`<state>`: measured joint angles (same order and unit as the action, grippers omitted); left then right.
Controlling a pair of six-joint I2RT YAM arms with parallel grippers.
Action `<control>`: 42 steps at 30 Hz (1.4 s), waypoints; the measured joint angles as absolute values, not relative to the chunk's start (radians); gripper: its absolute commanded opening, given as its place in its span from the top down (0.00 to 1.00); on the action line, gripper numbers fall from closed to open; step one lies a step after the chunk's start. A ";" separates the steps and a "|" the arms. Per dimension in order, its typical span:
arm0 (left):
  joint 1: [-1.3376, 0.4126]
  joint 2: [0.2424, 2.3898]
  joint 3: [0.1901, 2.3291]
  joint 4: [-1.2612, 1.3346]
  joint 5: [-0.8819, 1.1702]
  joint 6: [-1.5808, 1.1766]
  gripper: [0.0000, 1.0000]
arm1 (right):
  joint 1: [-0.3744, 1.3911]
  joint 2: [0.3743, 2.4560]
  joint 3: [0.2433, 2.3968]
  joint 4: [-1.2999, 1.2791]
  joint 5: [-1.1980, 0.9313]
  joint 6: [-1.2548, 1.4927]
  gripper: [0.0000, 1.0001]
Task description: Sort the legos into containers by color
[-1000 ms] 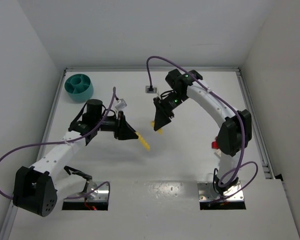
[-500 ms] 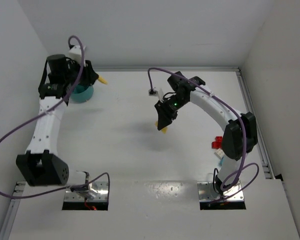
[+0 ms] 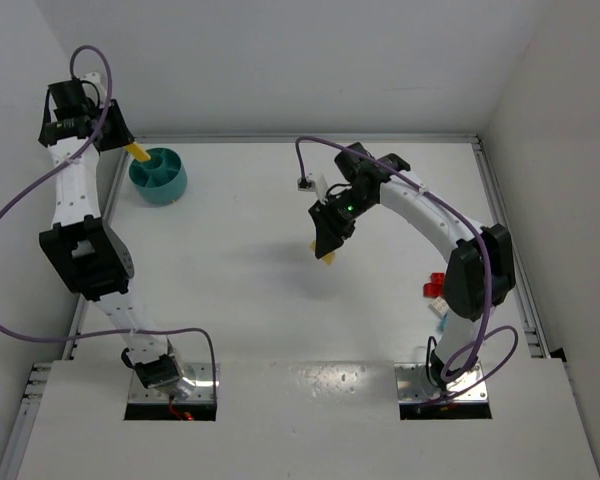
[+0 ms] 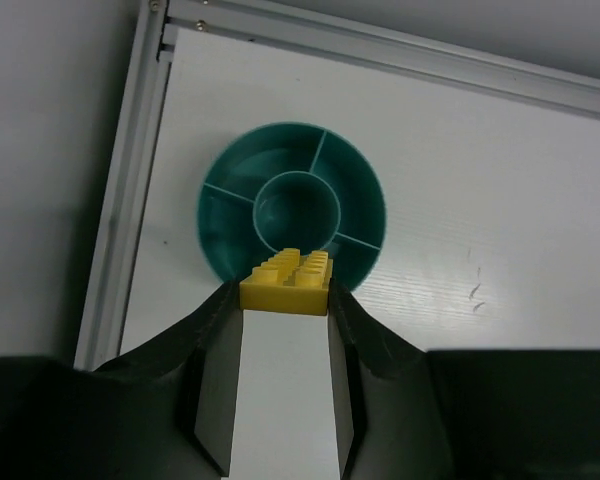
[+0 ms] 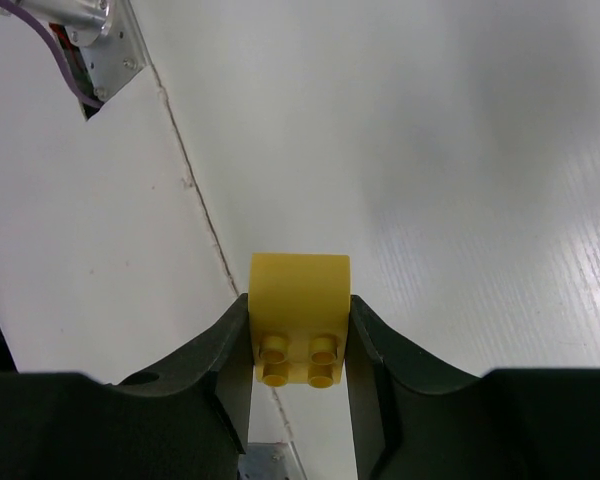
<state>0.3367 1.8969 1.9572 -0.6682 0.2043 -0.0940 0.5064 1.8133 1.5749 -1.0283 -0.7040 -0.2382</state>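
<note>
My left gripper [image 4: 285, 290] is shut on a long yellow lego [image 4: 287, 280] and holds it above the near rim of the round teal bowl [image 4: 365, 190], which has a round middle cup and outer compartments. In the top view that lego [image 3: 137, 153] sticks out from the raised left gripper [image 3: 130, 148] beside the bowl [image 3: 160, 175] at the far left. My right gripper [image 5: 300, 345] is shut on a yellow lego with a rounded end [image 5: 300, 305], held above mid-table; it also shows in the top view [image 3: 327, 258].
A red lego [image 3: 432, 288] and a cyan lego [image 3: 443, 310] lie by the right arm's base link. A small grey fitting [image 3: 303, 182] with the cable is the right arm's wrist camera. A metal rail [image 4: 140, 170] runs along the table's left edge close to the bowl.
The left arm has swung from mid-table up to the far left corner, carrying the yellow lego over the bowl's edge. The right gripper has barely moved in the last half second.
</note>
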 measured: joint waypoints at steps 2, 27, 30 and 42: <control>0.358 1.932 2.016 -0.683 0.205 -0.112 1.00 | 0.506 1.813 1.570 -1.026 -0.703 -0.238 1.00; 0.375 2.103 2.130 -0.720 0.257 -0.132 1.00 | 0.519 1.831 1.562 -1.024 -0.697 -0.231 1.00; 0.369 2.113 2.131 -0.720 0.256 -0.131 1.00 | 0.519 1.832 1.562 -1.023 -0.692 -0.231 1.00; 0.328 2.130 2.092 -0.709 0.247 -0.066 0.36 | 0.519 1.834 1.562 -1.022 -0.706 -0.231 1.00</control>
<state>0.3283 2.1300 2.0922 -0.7086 0.2470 -0.0662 0.5190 1.8339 1.5616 -1.0218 -0.7063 -0.2314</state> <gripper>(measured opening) 0.586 0.369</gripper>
